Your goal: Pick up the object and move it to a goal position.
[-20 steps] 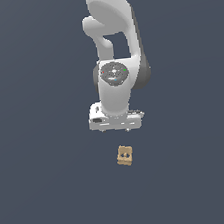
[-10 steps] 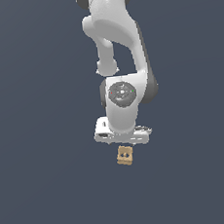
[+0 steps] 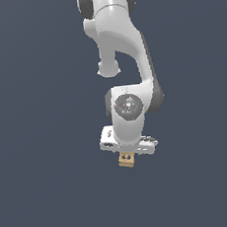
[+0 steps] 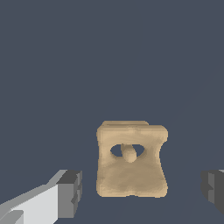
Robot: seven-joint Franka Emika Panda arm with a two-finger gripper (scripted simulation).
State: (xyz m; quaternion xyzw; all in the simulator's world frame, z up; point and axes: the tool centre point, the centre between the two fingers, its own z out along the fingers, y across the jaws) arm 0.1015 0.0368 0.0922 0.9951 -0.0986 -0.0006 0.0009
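Centrally, the object (image 4: 131,165) sitting as a tan, wood-coloured boxy block, rounded corners, an opening through one face, the gripper (image 4: 142,192) hanging with fingers (image 4: 70,194) spread apart, touching neither side.

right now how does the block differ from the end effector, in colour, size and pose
Colour: the block is tan, wood-coloured; the end effector is white with dark grey fingers.
Size: the block is much smaller than the end effector in the exterior view.
Pose: the block lies on the dark surface; the end effector is above it, fingers spread either side, not touching.
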